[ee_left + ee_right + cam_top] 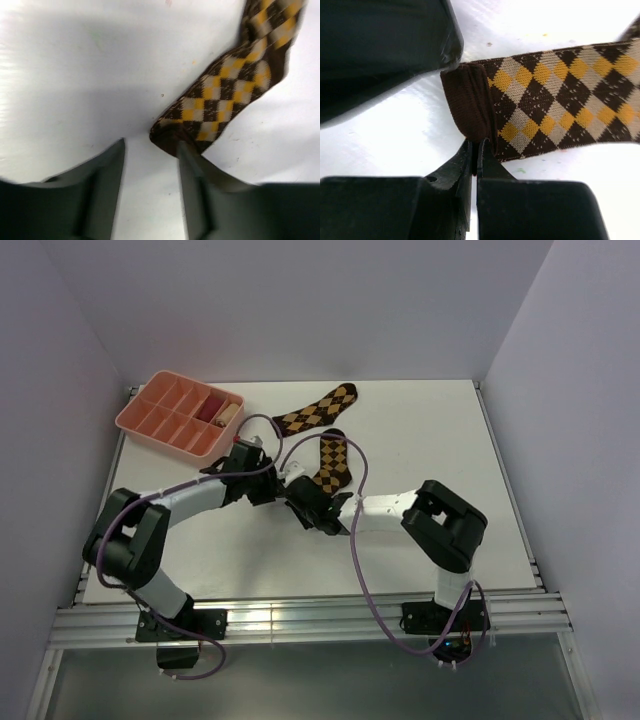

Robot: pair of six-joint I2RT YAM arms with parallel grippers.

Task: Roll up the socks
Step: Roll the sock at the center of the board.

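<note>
White table [430, 440] bears two argyle socks: the near sock [331, 465], cuff pinched by the right gripper [476, 150] with the left gripper [151, 146] half open just beside it, and the far sock [318, 410].

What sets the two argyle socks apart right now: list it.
The far sock lies untouched; the near sock has its brown end pinched in the right gripper. The far sock slants across the table; the near sock runs toward its near edge. Both share brown-and-orange argyle.
</note>
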